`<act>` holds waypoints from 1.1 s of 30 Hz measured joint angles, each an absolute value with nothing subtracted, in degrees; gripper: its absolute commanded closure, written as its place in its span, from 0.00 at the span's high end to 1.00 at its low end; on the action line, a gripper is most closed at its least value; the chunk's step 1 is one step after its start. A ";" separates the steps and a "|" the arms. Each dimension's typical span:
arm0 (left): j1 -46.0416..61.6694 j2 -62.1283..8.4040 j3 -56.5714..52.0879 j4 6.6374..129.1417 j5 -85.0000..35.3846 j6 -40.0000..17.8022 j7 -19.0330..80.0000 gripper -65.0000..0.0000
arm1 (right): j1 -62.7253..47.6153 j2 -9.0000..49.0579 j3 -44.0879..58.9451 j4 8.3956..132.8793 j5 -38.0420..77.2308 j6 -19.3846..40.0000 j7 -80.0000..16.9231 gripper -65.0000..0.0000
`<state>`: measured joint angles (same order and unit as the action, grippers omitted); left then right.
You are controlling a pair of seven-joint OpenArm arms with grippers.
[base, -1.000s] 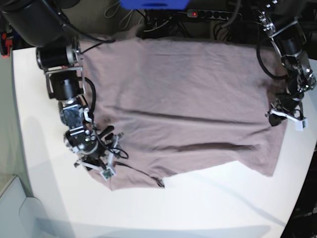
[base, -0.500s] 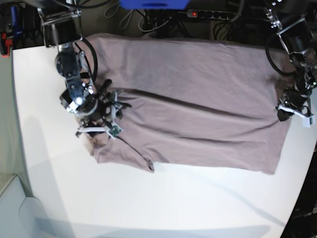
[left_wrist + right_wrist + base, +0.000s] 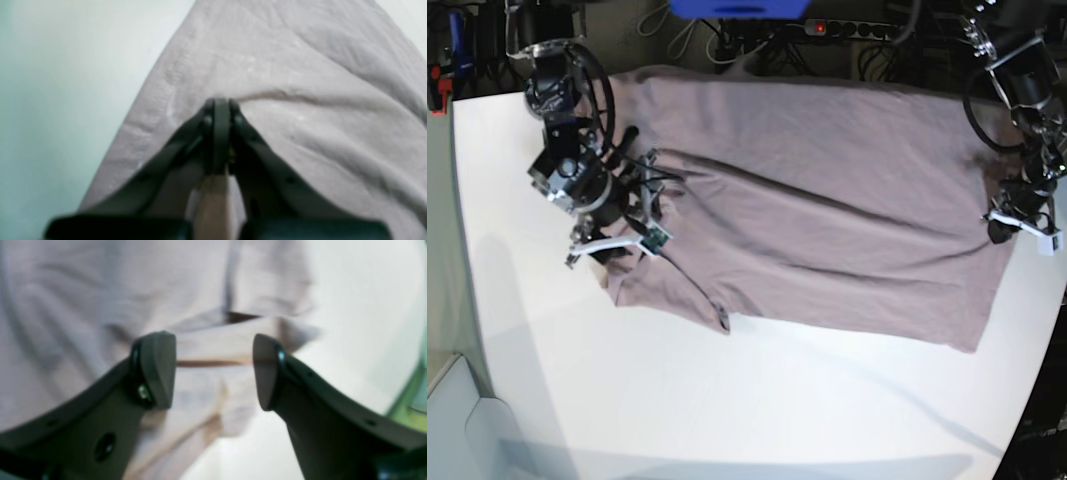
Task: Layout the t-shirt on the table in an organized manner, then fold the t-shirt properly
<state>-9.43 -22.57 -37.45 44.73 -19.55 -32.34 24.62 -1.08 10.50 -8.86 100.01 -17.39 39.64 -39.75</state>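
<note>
Shirt (image 3: 827, 200) spread flat across the far half of the white bench (image 3: 777, 420), long side running left to right, creased diagonally, one sleeve folded at the near left. Left end effector (image 3: 218, 110) closed tight, pressed on the shirt near its right edge; whether cloth is pinched between, cannot tell. Right end effector (image 3: 213, 370) spread apart, hovering over the folded sleeve at the left edge, gripping nothing.

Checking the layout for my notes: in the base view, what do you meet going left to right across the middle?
Bare table → right gripper, open over the shirt's edge → t-shirt → left gripper, shut at the shirt's far edge.
</note>
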 measured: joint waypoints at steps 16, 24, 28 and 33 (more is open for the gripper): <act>-9.41 -22.59 -37.45 44.73 -19.55 -32.34 24.77 0.00 | 12.71 7.22 -9.52 78.52 -16.73 39.83 -35.51 0.39; -9.41 -22.57 -37.45 44.73 -19.55 -32.34 24.73 0.00 | 12.16 7.27 -9.41 77.95 -16.95 39.83 -35.29 0.39; -9.41 -22.57 -37.45 44.73 -19.55 -32.34 24.73 0.00 | 12.08 7.27 -9.39 77.95 -16.97 39.83 -35.29 0.38; -9.41 -22.57 -37.45 44.73 -19.55 -32.34 24.73 0.00 | 12.08 7.31 -9.13 77.95 -16.97 39.83 -35.31 0.38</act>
<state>-9.41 -22.57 -37.45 44.73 -19.55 -32.34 24.73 12.08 7.31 -9.13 77.95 -16.97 39.83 -35.31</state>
